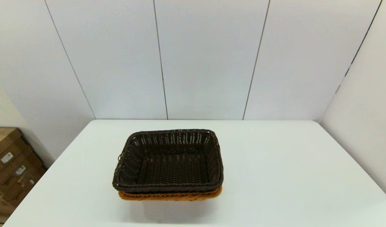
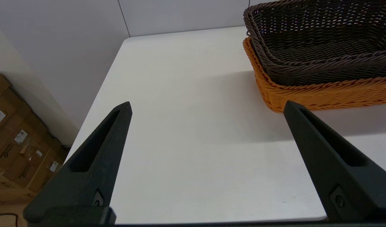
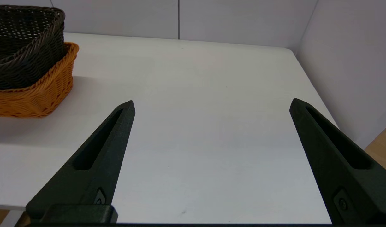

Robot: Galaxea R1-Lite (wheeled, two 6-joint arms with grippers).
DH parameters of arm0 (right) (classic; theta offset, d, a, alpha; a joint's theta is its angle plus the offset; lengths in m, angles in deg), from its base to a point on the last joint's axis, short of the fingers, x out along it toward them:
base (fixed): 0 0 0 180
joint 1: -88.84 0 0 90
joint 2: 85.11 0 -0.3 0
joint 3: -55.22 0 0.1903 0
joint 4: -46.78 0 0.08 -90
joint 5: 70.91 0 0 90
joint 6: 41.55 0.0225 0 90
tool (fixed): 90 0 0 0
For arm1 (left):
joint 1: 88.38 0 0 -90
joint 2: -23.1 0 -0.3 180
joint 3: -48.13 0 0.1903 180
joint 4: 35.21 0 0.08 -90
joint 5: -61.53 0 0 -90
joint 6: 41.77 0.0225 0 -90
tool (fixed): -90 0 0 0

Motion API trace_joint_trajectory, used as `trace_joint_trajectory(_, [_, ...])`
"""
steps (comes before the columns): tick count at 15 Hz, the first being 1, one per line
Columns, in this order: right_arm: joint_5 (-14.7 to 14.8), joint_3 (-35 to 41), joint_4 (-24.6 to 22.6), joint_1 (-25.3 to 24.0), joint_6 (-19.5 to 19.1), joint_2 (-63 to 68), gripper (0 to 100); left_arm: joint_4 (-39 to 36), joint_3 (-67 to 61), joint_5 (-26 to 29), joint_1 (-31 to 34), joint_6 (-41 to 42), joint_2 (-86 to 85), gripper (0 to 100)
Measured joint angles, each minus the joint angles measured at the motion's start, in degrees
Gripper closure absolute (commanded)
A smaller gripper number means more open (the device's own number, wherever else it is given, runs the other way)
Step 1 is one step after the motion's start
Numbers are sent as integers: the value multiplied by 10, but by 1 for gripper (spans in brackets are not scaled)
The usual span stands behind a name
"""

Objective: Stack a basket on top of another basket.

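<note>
The dark brown basket (image 1: 169, 160) sits nested inside the orange-tan basket (image 1: 170, 196) near the table's middle, left of centre. Only the orange rim and part of its walls show beneath the dark one. Both baskets also appear in the left wrist view, dark brown basket (image 2: 319, 41) over orange-tan basket (image 2: 322, 93), and in the right wrist view, dark brown basket (image 3: 22, 47) over orange-tan basket (image 3: 35, 94). My left gripper (image 2: 207, 105) is open near the table's front left, short of the baskets. My right gripper (image 3: 211, 104) is open near the front right, holding nothing. Neither arm shows in the head view.
The white table (image 1: 290, 176) is bounded by white wall panels behind and at the right. Cardboard boxes (image 1: 9, 167) stand on the floor beyond the table's left edge, also seen as cardboard boxes (image 2: 13, 145) in the left wrist view.
</note>
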Motion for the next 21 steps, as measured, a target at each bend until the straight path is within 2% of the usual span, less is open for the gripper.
trace_joint_trajectory(21, [1, 0, 0, 0, 1, 0, 0, 0, 0, 0, 0, 0, 0, 0])
